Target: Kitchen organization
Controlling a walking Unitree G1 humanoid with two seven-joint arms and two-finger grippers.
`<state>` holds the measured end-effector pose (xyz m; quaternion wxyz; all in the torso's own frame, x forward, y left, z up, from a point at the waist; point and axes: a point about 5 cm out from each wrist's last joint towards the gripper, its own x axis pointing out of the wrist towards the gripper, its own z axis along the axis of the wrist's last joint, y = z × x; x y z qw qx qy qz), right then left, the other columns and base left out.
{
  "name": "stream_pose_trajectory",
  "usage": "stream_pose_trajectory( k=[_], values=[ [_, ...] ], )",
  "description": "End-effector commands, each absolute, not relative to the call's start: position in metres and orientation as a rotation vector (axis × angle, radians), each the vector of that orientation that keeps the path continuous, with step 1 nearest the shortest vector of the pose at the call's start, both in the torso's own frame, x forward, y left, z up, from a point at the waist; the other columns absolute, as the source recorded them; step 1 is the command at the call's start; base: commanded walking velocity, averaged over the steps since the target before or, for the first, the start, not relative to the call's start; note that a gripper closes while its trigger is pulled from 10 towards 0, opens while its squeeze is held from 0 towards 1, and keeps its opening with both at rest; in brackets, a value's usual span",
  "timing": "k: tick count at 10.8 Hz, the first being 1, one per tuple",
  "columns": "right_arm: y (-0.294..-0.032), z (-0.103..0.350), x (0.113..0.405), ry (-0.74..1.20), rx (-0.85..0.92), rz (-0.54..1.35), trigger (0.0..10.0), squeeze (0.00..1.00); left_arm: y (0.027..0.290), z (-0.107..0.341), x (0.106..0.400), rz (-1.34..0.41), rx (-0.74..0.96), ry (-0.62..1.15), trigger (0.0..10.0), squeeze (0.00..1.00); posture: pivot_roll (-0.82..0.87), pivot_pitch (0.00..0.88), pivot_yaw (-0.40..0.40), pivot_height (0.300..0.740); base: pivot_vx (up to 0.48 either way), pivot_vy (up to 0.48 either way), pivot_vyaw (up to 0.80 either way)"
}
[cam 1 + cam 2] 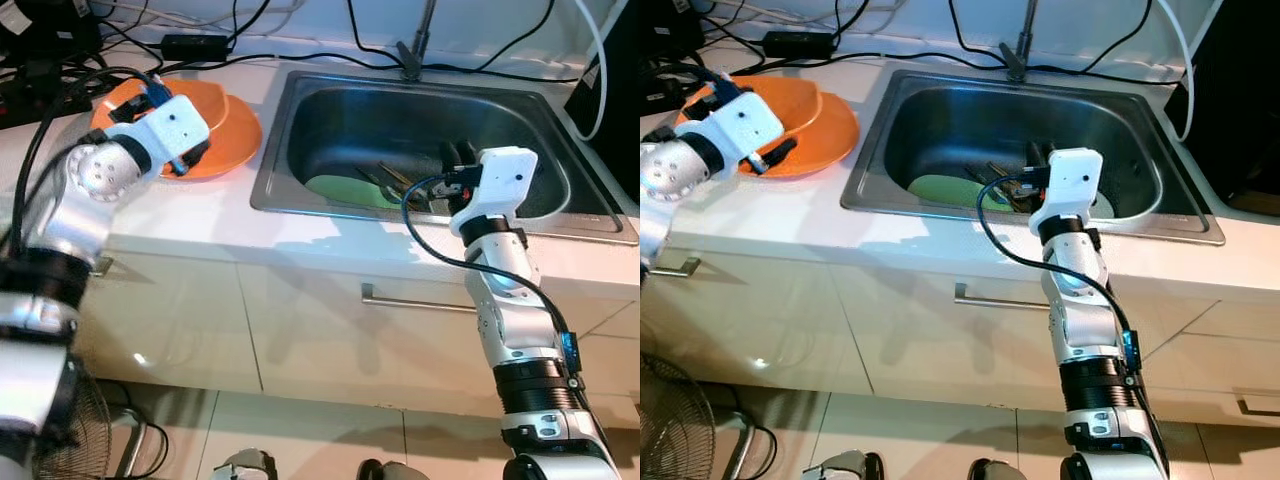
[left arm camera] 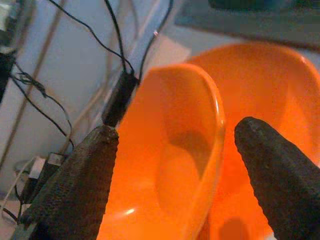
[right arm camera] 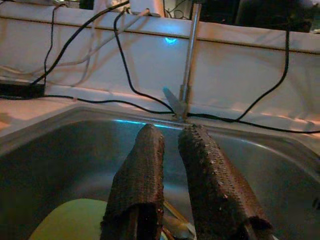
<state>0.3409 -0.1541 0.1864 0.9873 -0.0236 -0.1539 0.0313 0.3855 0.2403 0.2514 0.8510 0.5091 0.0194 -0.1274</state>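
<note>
1. Left wrist view: my left gripper (image 2: pixel 172 165) hangs wide open over the orange plastic bowl (image 2: pixel 170 165) on the white counter (image 1: pixel 200 215), holding nothing.
2. My right gripper (image 3: pixel 172 185) reaches over the steel sink (image 1: pixel 300 150), fingers nearly closed and empty, above a green plate (image 1: pixel 345 190).

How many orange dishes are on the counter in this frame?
2. An orange bowl sits between the open fingers of the left gripper, and an orange plate lies partly under it, on the counter left of the sink. More could be stacked unseen.
</note>
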Motion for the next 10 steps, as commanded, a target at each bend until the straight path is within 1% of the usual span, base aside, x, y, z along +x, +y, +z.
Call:
stream_pose_trajectory(
  k=[1,3,5,7,8,10],
  values=[
    [-0.158,0.192,0.341,-0.323,-0.040,0.048,10.0,0.00,0.242,0.253,0.387,-0.281,1.095,0.072,10.0,0.00,0.08,0.068,-0.015,0.740,0.000,0.000,0.00],
    [-0.159,0.192,0.340,-0.320,-0.036,0.038,10.0,0.00,0.247,0.249,0.391,-0.254,1.187,0.146,10.0,0.00,0.07,0.070,-0.012,0.740,0.000,0.000,0.00],
    [-0.161,0.191,0.340,-0.318,-0.036,0.031,10.0,0.00,0.251,0.249,0.395,-0.185,1.223,0.174,10.0,0.00,0.07,0.071,-0.012,0.740,0.000,0.000,0.00],
    [-0.160,0.191,0.340,-0.317,-0.034,0.029,10.0,0.00,0.253,0.248,0.397,-0.156,1.223,0.188,10.0,0.00,0.07,0.070,-0.010,0.740,0.000,0.000,0.00],
    [-0.161,0.191,0.340,-0.317,-0.031,0.026,10.0,0.00,0.253,0.246,0.399,-0.147,1.218,0.200,0.0,0.00,0.07,0.067,-0.010,0.740,0.000,0.000,0.00],
    [-0.161,0.191,0.340,-0.317,-0.031,0.025,10.0,0.00,0.253,0.246,0.400,-0.143,1.218,0.202,0.0,0.00,0.07,0.069,-0.011,0.740,0.000,0.000,0.00]
  ],
)
